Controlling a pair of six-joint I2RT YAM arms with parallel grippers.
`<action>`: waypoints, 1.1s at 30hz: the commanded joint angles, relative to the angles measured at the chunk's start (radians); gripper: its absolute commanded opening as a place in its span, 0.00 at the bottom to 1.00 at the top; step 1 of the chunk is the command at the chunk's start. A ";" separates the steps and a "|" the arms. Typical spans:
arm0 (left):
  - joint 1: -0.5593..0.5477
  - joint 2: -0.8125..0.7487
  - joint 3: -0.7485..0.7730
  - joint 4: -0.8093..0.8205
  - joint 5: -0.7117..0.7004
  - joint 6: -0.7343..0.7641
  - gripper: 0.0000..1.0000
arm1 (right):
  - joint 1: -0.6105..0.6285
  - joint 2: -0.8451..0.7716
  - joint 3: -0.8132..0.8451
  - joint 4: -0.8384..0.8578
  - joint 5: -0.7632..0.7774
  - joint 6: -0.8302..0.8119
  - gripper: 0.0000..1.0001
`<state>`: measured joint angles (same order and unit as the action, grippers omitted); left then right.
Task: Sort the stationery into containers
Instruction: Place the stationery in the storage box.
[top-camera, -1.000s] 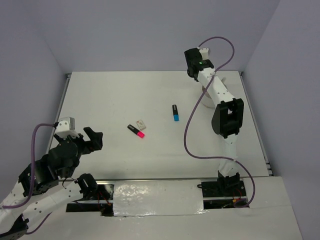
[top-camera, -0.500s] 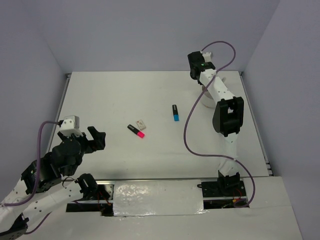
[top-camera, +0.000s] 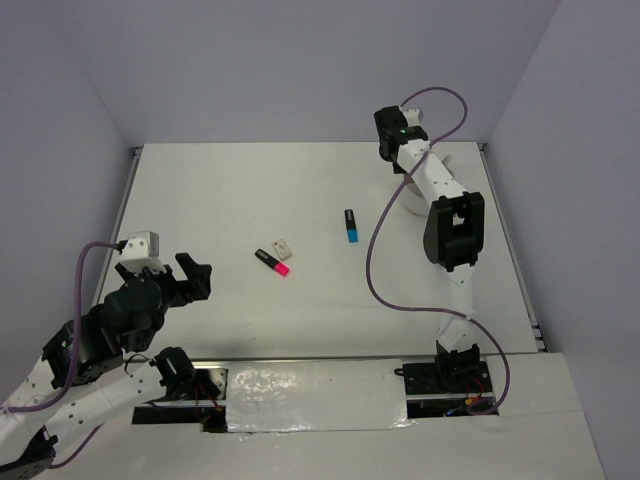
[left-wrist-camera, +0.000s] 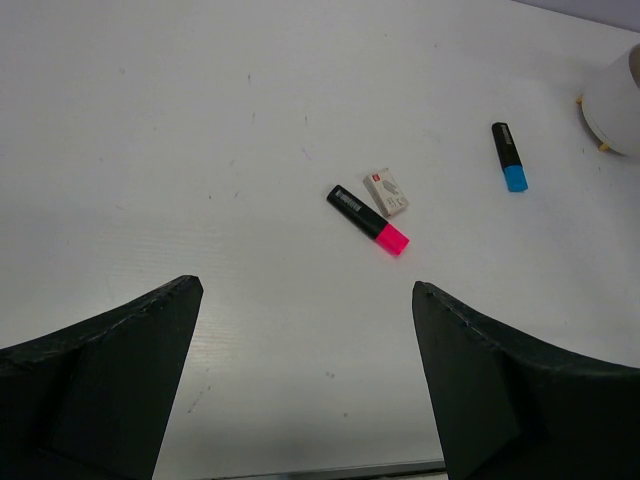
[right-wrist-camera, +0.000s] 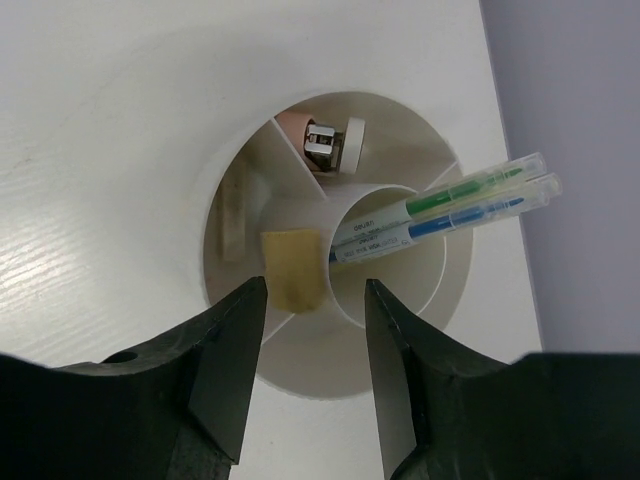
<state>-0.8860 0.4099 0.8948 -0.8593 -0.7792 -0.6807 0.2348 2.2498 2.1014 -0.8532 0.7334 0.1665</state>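
**Q:** What is under the right claw (right-wrist-camera: 315, 284)?
**A:** The bowl (right-wrist-camera: 190, 215). My claw is spread above it. A tan eraser (right-wrist-camera: 292, 268) sits inside, with two pens (right-wrist-camera: 470, 195) beside it.
**Q:** And the left claw (left-wrist-camera: 305, 290)?
**A:** Spread wide. The pink highlighter (left-wrist-camera: 368, 220) and blue highlighter (left-wrist-camera: 509, 157) lie left of the bowl.

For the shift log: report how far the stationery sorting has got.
Done: two clear-barrelled pens and a tan eraser block lie inside the round white divided container. In hand: nothing; the right gripper hangs open above it. Still to go: the pink-and-black highlighter, small pale rectangular eraser and blue-and-black highlighter on the table.

Bowl (right-wrist-camera: 300, 372) holds pens (right-wrist-camera: 440, 205); pink highlighter (top-camera: 272, 262), blue highlighter (top-camera: 351, 225) outside.
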 joint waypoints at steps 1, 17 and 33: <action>0.002 0.004 0.003 0.043 0.005 0.021 0.99 | -0.003 -0.007 0.012 0.026 0.003 0.013 0.52; 0.002 -0.002 0.003 0.043 0.006 0.023 0.99 | 0.034 -0.079 0.031 -0.003 -0.014 0.037 0.59; 0.004 0.035 0.009 0.028 -0.023 0.000 0.99 | 0.161 -0.537 -0.159 0.071 -0.230 -0.021 0.63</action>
<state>-0.8860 0.4156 0.8948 -0.8566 -0.7815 -0.6838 0.3393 1.8305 2.0121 -0.8394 0.6151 0.1883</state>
